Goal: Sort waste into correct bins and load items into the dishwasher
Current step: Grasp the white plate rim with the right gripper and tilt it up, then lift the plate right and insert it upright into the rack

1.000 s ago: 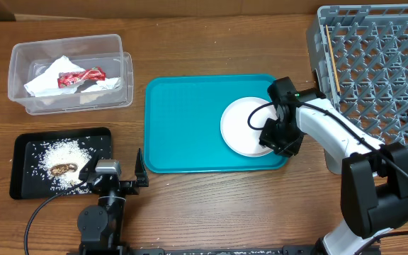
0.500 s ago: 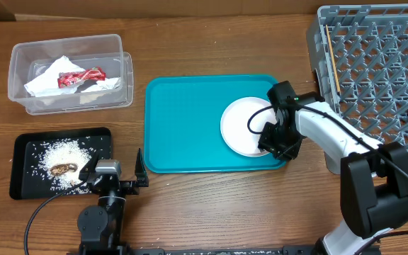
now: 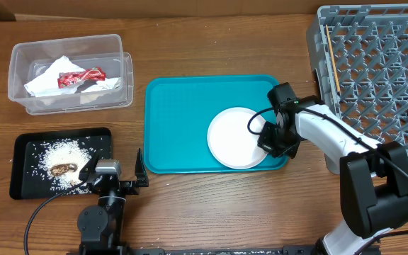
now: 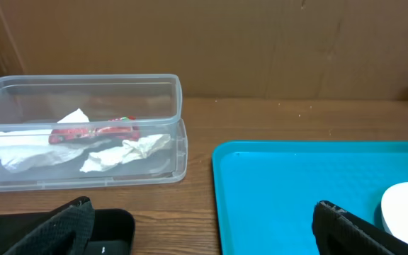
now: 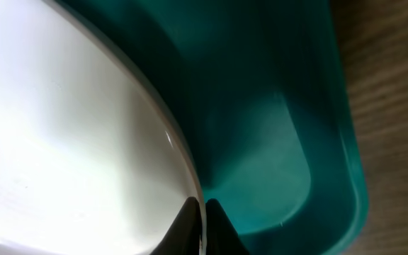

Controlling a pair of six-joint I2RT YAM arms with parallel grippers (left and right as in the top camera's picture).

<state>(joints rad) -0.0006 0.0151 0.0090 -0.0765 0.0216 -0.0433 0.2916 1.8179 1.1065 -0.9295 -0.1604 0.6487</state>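
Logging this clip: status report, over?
Left gripper open, idle. Right gripper shut at plate rim, plate on teal tray. Tray's raised edge close beside.

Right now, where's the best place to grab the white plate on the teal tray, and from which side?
Pinch the white plate by its thin rim at the right edge, coming in from the right over the teal tray wall. The plate is wide and shallow, so only the rim is thin enough to pinch; the right hand is shut on that rim.
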